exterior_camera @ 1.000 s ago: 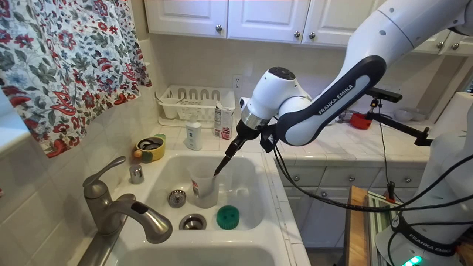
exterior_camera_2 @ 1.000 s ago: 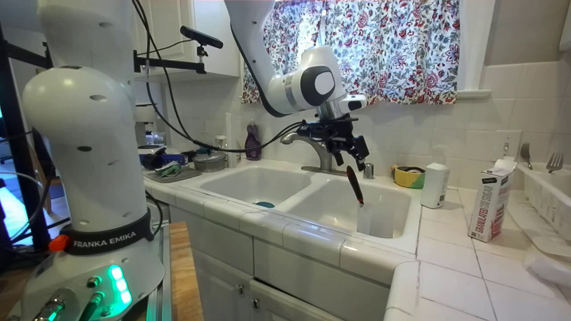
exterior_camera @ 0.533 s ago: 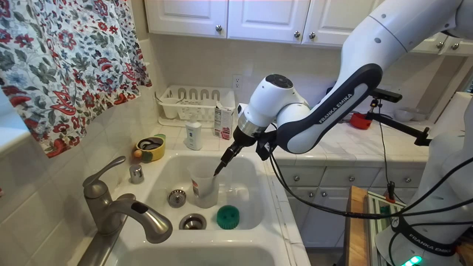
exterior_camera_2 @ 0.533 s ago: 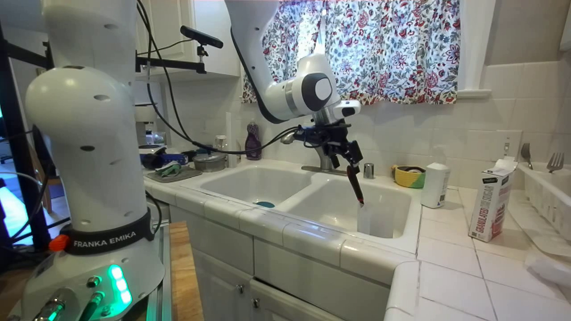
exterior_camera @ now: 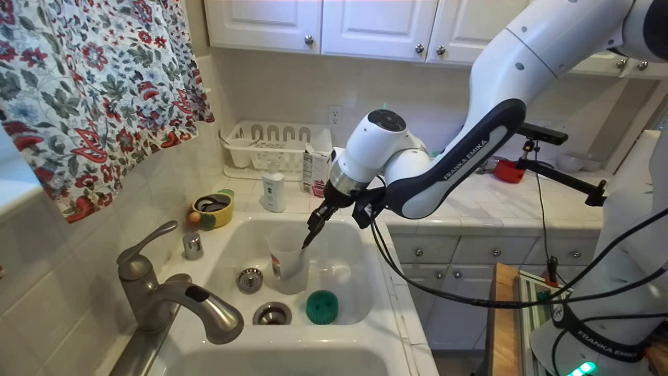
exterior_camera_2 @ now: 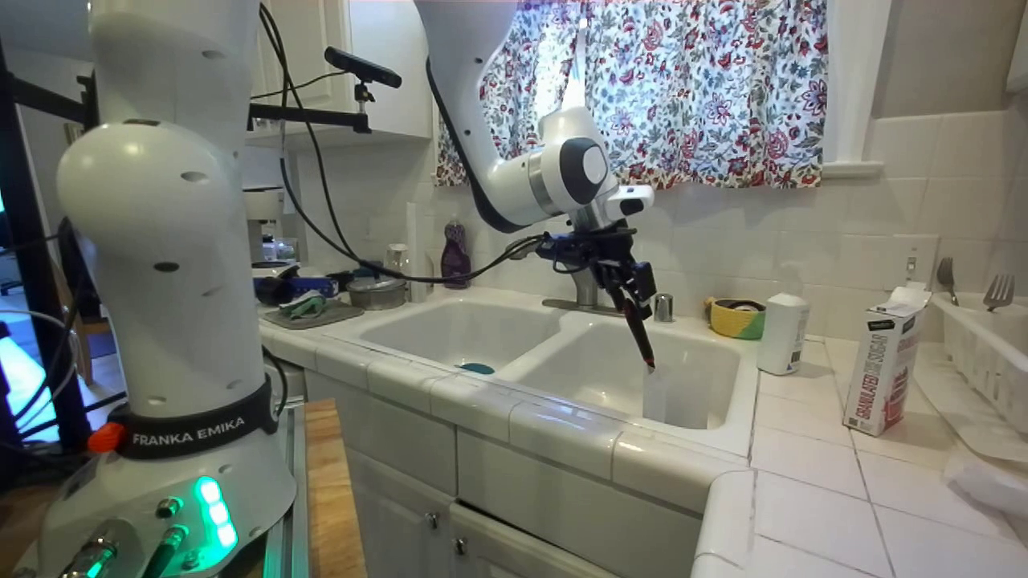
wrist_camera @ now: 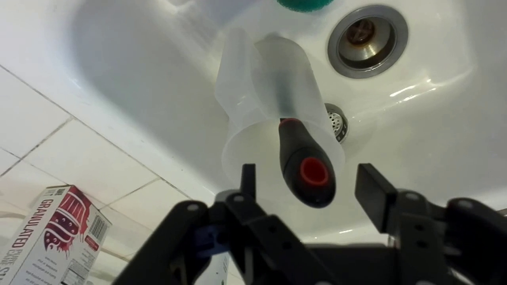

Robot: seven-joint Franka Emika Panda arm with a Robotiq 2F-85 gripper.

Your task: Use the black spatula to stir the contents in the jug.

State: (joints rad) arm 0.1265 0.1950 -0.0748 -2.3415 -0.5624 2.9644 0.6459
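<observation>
The claw (wrist_camera: pixel 310 184) was black and angular, with two flat-faced fingers. In the wrist view these stood spread, one at each side of the grip of the black spatula (wrist_camera: pixel 294 138), with a gap showing on both sides.

The spatula, quantity one, had a smooth tapered grip with a rounded end, one red-lined hole and one red collar. It stood tilted in the jug (wrist_camera: pixel 309 95), with the grip projecting past the rim; through the wall the lower part showed only as a blurred dark band.

The jug, quantity one, was of translucent whitish plastic, roughly cylindrical, with one projection at the side. It stood upright in the sink (exterior_camera: pixel 334 334), a glossy white unit of two basins with rounded corners. In the jug's basin were one perforated metal strainer (exterior_camera: pixel 250 280), one round metal drain (exterior_camera: pixel 272 313) and one round, rough-textured green object (exterior_camera: pixel 322 307).

At the sink edge were one brushed-metal faucet (exterior_camera: pixel 219 318) with a curved spout, one metal cap (exterior_camera: pixel 193 246) and one round yellow container (exterior_camera: pixel 223 216) holding dark items, number unclear.

The table (exterior_camera_2: pixel 803 498) was faced with white square tile. It carried one white plastic bottle (exterior_camera_2: pixel 783 333), one printed cardboard carton (exterior_camera_2: pixel 883 365) and one slotted white rack (exterior_camera_2: pixel 980 353), with one metal spoon (exterior_camera_2: pixel 947 277) and one metal fork (exterior_camera_2: pixel 1000 291) at the rack. Beyond hung a floral-printed fabric curtain (exterior_camera_2: pixel 683 88).
</observation>
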